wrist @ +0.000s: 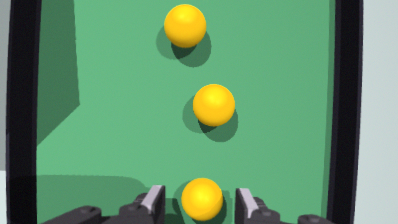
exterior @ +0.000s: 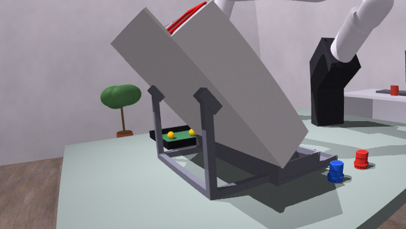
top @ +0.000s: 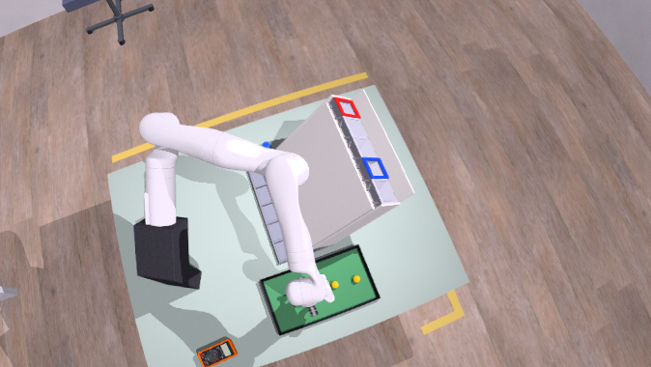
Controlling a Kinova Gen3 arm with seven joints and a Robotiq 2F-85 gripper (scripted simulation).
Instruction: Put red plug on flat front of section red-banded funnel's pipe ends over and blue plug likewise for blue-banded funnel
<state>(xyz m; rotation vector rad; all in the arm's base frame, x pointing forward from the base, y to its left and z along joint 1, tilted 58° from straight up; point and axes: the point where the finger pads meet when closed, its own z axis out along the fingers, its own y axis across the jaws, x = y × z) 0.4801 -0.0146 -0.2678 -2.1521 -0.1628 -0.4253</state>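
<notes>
My gripper [wrist: 200, 203] [top: 319, 290] hangs low over the green marble tray. It is open, with its fingers on either side of the nearest yellow marble [wrist: 202, 199], and a gap shows on both sides. Two more marbles [wrist: 214, 105] [wrist: 185, 25] lie farther along the tray. The red-banded funnel [top: 349, 108] and the blue-banded funnel [top: 376, 168] sit at the top edge of the tilted grey cover [top: 328, 169]. The red plug [exterior: 361, 159] and the blue plug [exterior: 335, 171] stand on the table beside the low end of the rig. The row of sections [top: 268, 212] runs along the cover's low edge.
The arm's black base [top: 164, 251] stands at the table's left. An orange multimeter [top: 216, 352] lies near the front edge. The rig's grey support frame [exterior: 208, 156] stands beside the tray. The tray has a raised black rim.
</notes>
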